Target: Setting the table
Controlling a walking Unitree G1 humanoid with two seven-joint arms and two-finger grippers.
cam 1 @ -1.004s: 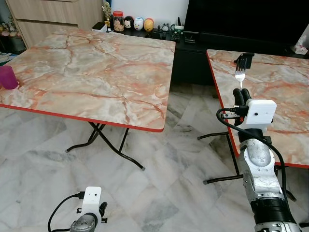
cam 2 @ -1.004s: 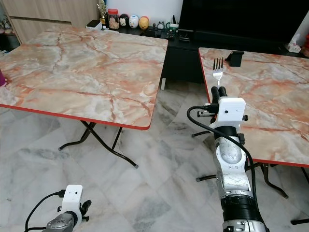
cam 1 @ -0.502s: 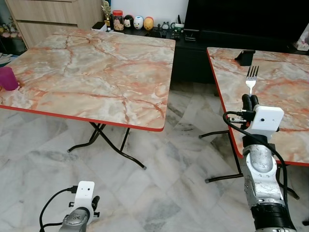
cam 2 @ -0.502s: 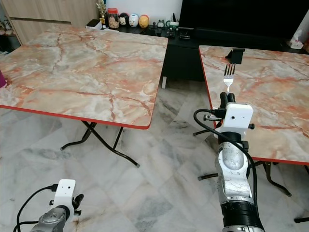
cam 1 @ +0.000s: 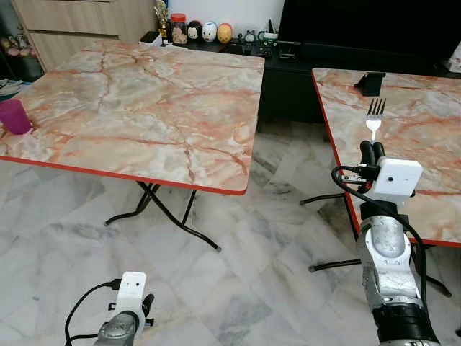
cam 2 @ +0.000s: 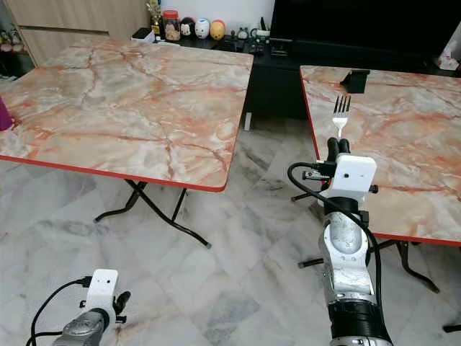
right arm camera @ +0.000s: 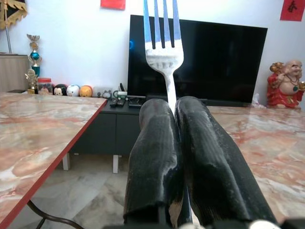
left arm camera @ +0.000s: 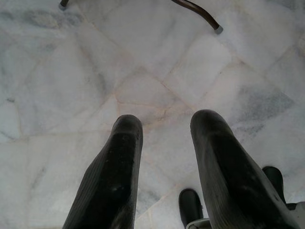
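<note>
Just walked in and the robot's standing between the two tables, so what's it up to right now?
The robot is partway through setting the table. Its right gripper is shut on a fork, held upright with the tines up, by the red edge of the marble table on its right. The left gripper hangs low over the floor, open and holding nothing. A purple cup stands on the marble table on its left.
</note>
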